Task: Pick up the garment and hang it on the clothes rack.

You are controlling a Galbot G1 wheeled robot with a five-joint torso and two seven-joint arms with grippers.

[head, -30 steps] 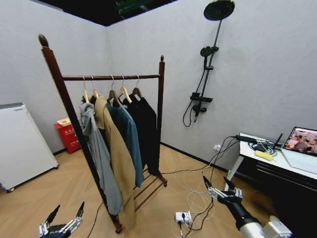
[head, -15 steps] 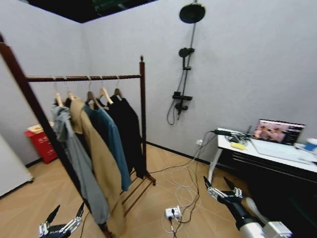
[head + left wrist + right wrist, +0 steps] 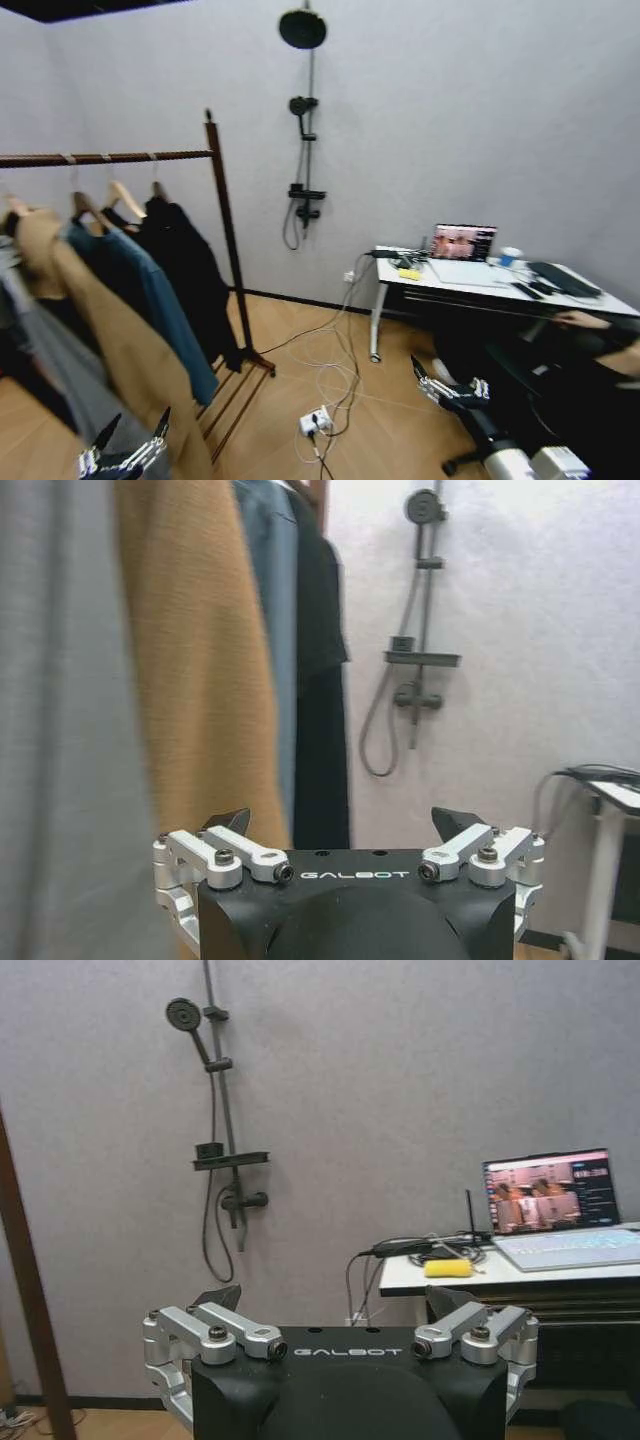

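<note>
Overhead, one tall dark reddish-brown wooden clothes rack (image 3: 222, 215) shows a single post and its horizontal rail, the rest cut off at the head view's left edge. Four garments hang from the rail on wooden hangers: the long black jacket (image 3: 185, 275) nearest the post, then a dark blue jacket (image 3: 135, 300), a tan coat (image 3: 110, 370) and a grey hoodie (image 3: 40, 390), the last two partly out of frame. Two tools sit low in the head view, both with fingers spread apart and holding nothing: the left tool (image 3: 128, 447) in front of the tan coat's hem, the right tool (image 3: 447, 381) over the wooden floor near a white table (image 3: 480, 285). Each wrist view reads "GALBOT" on the black tool body. One open laptop (image 3: 463, 243) stands on the table, its screen too small to read. One black shower fixture (image 3: 303, 120) is mounted on the grey wall.
</note>
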